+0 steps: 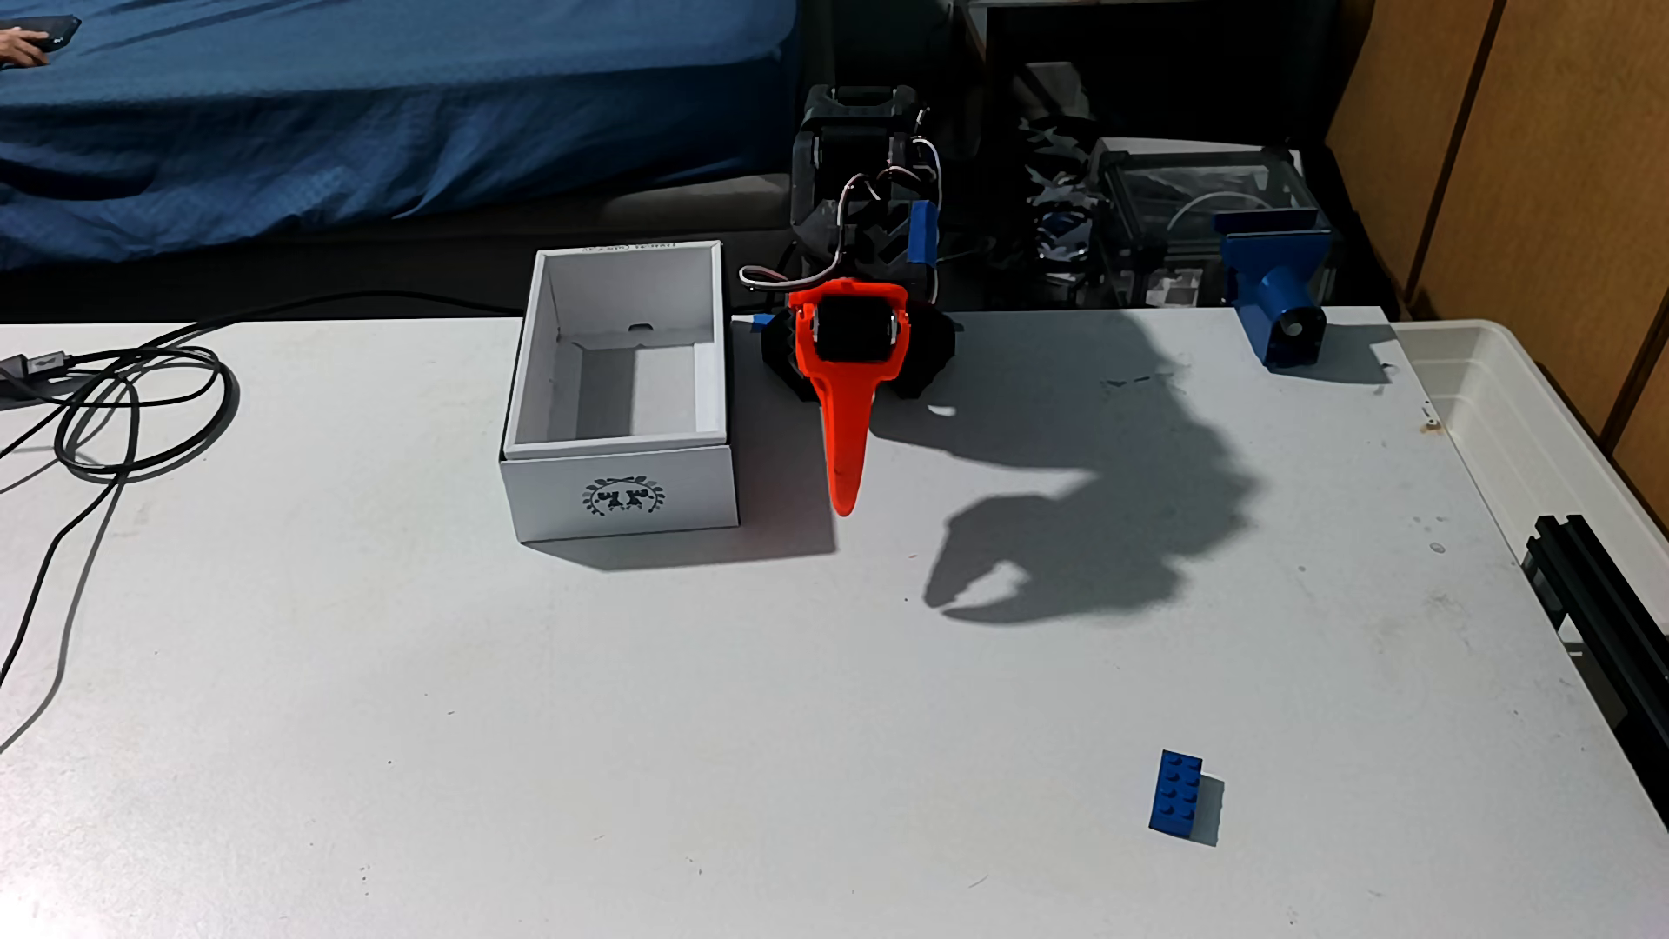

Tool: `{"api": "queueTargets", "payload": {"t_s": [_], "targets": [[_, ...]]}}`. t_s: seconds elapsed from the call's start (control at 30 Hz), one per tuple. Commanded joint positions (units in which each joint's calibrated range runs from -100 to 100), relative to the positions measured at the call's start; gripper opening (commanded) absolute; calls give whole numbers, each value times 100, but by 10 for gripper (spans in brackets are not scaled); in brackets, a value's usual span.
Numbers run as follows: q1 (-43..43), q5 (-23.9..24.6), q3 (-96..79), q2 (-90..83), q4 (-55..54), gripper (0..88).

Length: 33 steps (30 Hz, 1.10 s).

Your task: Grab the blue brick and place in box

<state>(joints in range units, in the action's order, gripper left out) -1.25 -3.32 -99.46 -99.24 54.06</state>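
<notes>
The blue brick (1177,793) lies studs-up on the white table near the front right, well away from everything else. The box (623,492) stands open-topped and empty at the back centre-left, with its dark wreath logo facing the camera. My orange gripper (844,506) hangs above the table just right of the box, pointing down and toward the camera. It is seen edge-on as a single tapering finger, and its shadow on the table shows the tips together. Nothing is held. The brick is far to the front right of the gripper.
Black cables (117,406) coil on the table's left. A larger blue clamp-like part (1278,289) sits at the back right edge. A translucent plastic bin (1535,424) and a black rail (1599,614) border the right side. The arm's base (858,181) stands behind the table edge.
</notes>
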Motion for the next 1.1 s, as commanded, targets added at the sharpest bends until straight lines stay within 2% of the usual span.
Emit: {"api": "queueTargets", "payload": {"t_s": [0.0,1.07], "targets": [[44,-13,53,-59,-25,9],[103,40,44,-59,-51,10]]}}
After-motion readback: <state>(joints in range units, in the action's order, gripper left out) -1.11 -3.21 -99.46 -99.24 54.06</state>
